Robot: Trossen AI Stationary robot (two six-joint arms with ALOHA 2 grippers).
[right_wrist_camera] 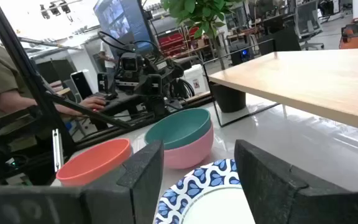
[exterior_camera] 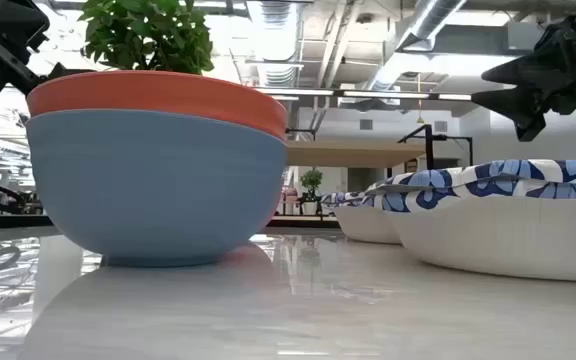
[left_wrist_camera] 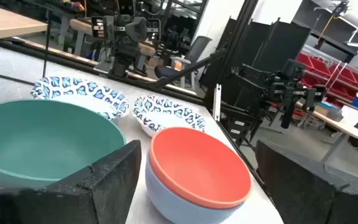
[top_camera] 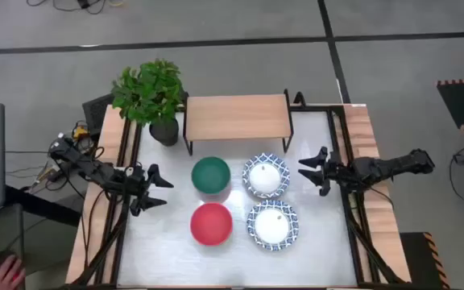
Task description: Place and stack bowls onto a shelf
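Note:
Bowls sit on the white table in a square: the teal-green bowl in the pink one [top_camera: 210, 174], the red bowl in the grey-blue one [top_camera: 211, 223], and two white bowls with blue patterned rims, one farther [top_camera: 266, 176] and one nearer [top_camera: 271, 224]. Each rests on its base. The light-wood shelf [top_camera: 236, 118] stands on black legs behind them. My left gripper [top_camera: 158, 188] hovers open to the left of the teal and red bowls. My right gripper [top_camera: 308, 171] hovers open just right of the farther white bowl. Neither touches anything.
A black pot with a green plant [top_camera: 153, 97] stands at the shelf's left end. Wooden rails and black frame bars run along the table's left [top_camera: 113, 201] and right [top_camera: 361, 201] sides. A person's hand [top_camera: 2, 270] shows beyond the table's near left corner.

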